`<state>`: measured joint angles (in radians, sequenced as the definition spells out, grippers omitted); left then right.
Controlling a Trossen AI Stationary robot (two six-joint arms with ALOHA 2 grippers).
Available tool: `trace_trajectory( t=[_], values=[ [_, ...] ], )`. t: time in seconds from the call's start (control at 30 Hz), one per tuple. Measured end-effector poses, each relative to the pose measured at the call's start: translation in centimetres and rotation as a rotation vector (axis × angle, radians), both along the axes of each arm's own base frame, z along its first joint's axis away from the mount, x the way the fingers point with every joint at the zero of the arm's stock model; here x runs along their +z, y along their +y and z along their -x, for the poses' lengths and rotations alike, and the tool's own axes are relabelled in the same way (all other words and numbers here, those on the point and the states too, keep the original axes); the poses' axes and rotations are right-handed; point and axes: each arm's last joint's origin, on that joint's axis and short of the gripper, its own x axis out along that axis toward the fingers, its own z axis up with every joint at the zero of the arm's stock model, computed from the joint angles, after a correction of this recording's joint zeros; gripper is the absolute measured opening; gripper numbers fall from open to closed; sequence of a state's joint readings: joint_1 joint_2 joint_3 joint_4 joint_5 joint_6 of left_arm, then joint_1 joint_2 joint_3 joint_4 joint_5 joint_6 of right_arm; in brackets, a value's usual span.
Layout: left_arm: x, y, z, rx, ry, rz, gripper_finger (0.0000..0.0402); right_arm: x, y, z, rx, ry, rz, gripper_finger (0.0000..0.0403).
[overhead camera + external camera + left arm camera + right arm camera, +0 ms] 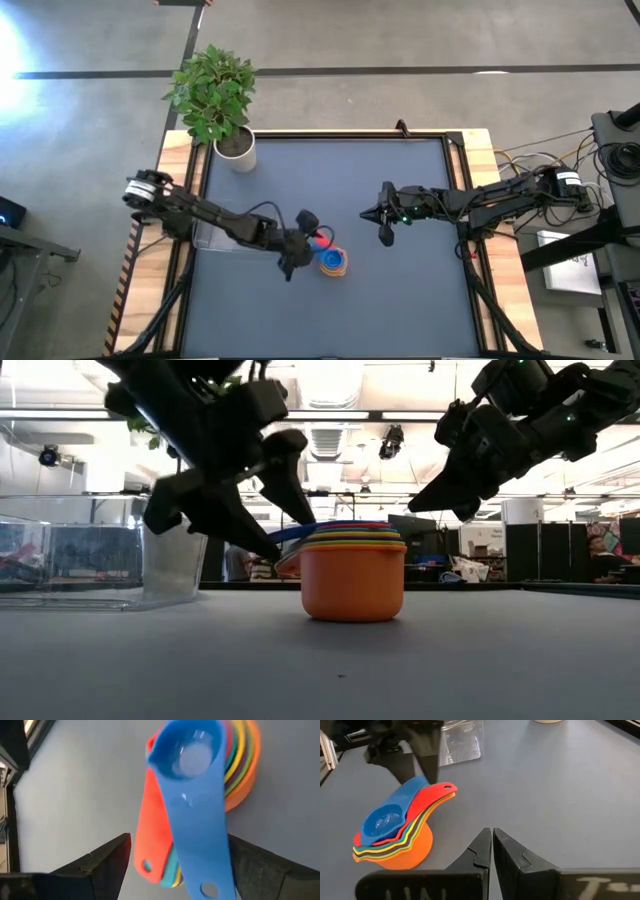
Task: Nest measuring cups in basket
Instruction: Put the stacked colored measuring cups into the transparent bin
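Observation:
The measuring cups [333, 262] stand nested in one stack on the dark table, orange outermost at the bottom and blue innermost on top [382, 820]. Their handles [195, 835] fan toward the left arm. My left gripper [303, 243] is open, low at the stack's left side, with one finger on either side of the handles [285, 538]; no touch shows. My right gripper [492, 832] is shut and empty, held above the table to the right of the stack [386, 237]. The clear basket [215, 237] rests on the table left of the stack, partly under the left arm.
A white pot with a green plant [222, 100] stands at the table's far left corner. The basket's clear wall [90, 550] rises behind the left gripper in the low view. Bare grey table surface [400, 310] lies near and far of the stack.

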<state>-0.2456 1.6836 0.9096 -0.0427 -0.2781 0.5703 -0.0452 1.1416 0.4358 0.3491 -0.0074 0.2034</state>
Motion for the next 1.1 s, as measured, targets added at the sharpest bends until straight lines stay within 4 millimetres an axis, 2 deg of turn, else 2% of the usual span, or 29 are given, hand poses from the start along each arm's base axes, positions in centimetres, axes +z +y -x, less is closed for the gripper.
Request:
trace_trajectory(
  t=[0.33, 0.5, 0.7, 1.1],
  values=[
    [0.0, 2.6, -0.5, -0.078, 0.031, -0.041, 0.0288, -0.2, 0.0, 0.1, 0.009, 0.008, 0.019, 0.0009],
    [1.0, 3.5, -1.2, -0.129, 0.042, 0.008, 0.0288, -0.2, 0.0, 0.1, 0.01, 0.008, 0.023, 0.0009],
    [1.6, 4.7, -2.0, -0.187, 0.133, 0.054, 0.0288, -0.2, 0.0, 0.1, 0.012, 0.009, 0.029, 0.0009],
    [0.7, 4.9, -4.8, -0.268, 0.265, 0.091, 0.0288, -0.4, 0.0, 0.3, 0.012, 0.016, 0.027, 0.0009]
  ],
)
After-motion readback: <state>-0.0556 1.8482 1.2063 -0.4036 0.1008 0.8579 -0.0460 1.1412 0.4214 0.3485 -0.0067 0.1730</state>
